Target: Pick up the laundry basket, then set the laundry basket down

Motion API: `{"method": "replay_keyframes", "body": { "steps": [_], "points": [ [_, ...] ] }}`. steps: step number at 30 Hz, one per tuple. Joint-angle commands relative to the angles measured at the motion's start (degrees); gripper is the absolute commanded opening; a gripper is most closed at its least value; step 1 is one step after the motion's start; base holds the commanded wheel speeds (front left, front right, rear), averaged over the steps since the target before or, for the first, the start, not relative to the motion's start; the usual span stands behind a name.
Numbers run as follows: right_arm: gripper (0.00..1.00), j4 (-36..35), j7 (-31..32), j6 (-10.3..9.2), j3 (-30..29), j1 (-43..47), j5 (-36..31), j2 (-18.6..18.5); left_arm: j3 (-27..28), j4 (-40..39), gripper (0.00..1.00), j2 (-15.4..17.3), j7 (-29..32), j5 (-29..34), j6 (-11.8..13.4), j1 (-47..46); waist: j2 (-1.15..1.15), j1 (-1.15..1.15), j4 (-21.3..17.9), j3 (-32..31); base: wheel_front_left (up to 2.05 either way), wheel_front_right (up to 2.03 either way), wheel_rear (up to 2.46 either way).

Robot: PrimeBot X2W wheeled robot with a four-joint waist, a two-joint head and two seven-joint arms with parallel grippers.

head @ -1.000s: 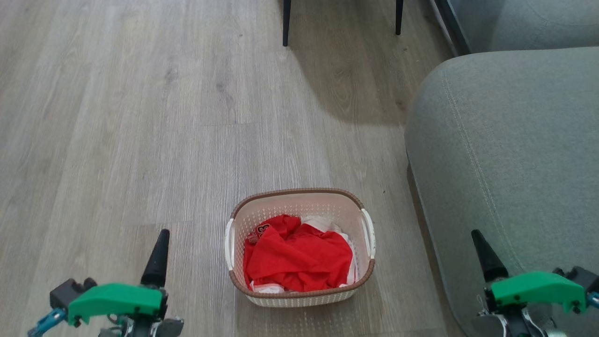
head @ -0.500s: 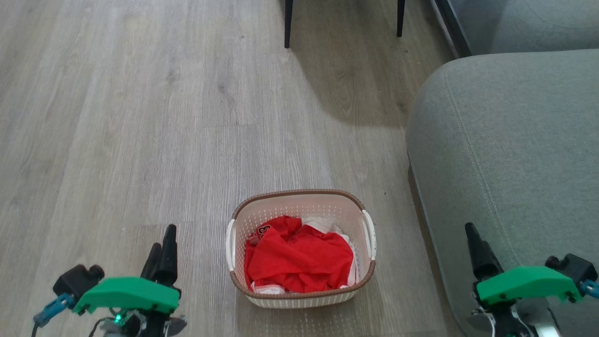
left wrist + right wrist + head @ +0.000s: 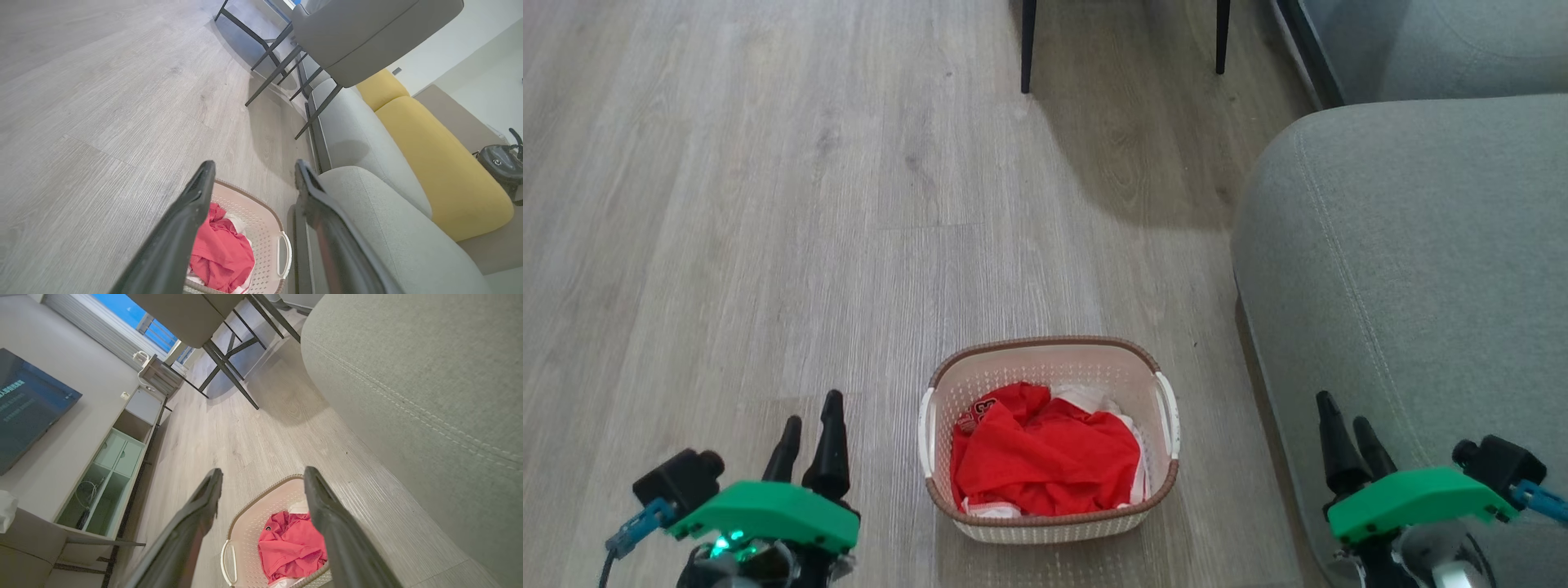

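Left gripper (image 3: 810, 415) and right gripper (image 3: 1344, 415) hover with fingers parted, clear of the laundry basket (image 3: 1045, 529) of red clothing (image 3: 1045, 457) standing between them on the wood floor (image 3: 768, 204).

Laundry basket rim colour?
Brown, woven-look rim on the cream laundry basket; clearest in the head view.

Small cream perforated laundry basket (image 3: 1049, 523) with brown rim and white side handles, upright on the floor, holding red clothing.
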Motion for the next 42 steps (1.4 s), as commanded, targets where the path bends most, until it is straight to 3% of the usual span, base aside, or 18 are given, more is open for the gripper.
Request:
{"method": "replay_keyframes", "body": {
  "steps": [1,42],
  "points": [
    [1.00,-2.45,-1.16,-0.04,1.08,-1.42,-2.48,-0.61,0.59,-2.52,1.00,1.07,-0.86,2.68,0.51,-1.17,0.00,0.00,0.04,-0.10,0.00,0.00,0.00],
    [1.00,-5.17,-7.88,-0.07,6.18,0.07,-29.24,-0.91,-3.69,-5.05,1.00,2.94,-7.67,31.12,6.04,2.29,0.00,0.00,0.26,-0.72,0.00,0.00,0.00]
  ]
}}
